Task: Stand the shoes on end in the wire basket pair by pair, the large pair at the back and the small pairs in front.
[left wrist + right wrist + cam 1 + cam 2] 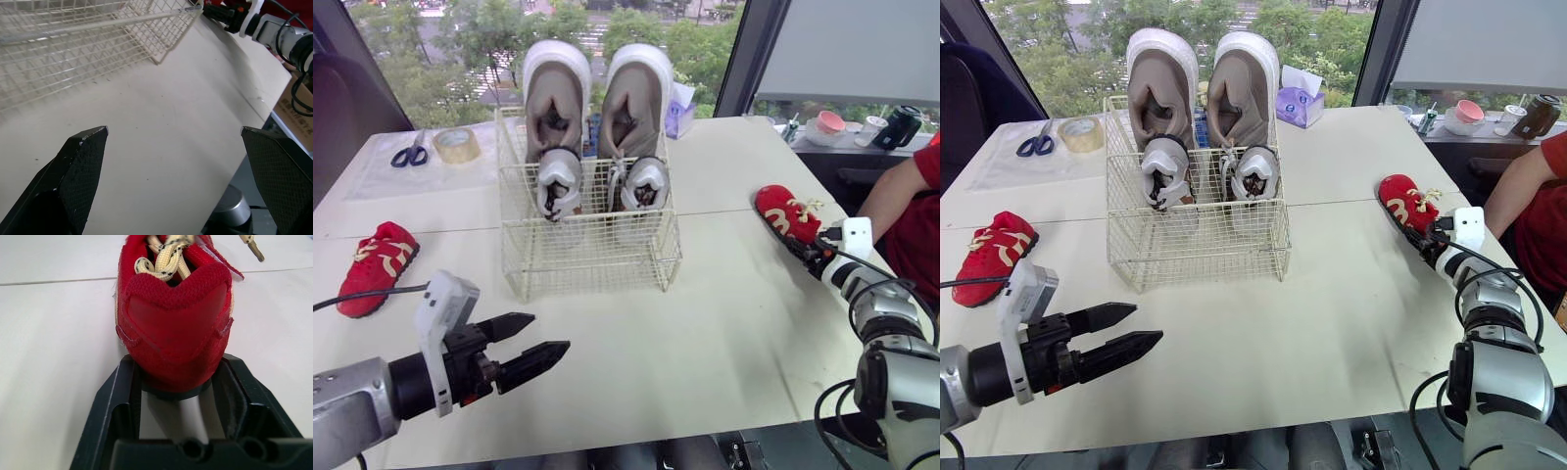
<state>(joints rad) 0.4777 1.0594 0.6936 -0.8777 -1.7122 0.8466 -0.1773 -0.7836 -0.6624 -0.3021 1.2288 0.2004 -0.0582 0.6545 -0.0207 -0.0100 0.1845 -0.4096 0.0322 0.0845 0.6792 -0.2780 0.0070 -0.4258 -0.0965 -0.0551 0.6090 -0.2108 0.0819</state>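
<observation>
The wire basket [597, 257] stands at the table's middle back. A large tan pair [556, 93] stands on end at its rear, and a small grey pair [558, 182] stands in front of it. One small red shoe [377, 264] lies on the table at the left. The other red shoe [785, 212] lies at the right, and my right gripper [178, 367] is shut on its heel, one finger on each side of the sole. My left gripper [551, 332] hovers open over the front left of the table, holding nothing.
Scissors [409, 154] and a tape roll [457, 145] lie at the back left. A tissue pack [679, 116] sits behind the basket. A person's arm in a red sleeve [901, 196] is at the right edge. A black cable [362, 294] runs by the left shoe.
</observation>
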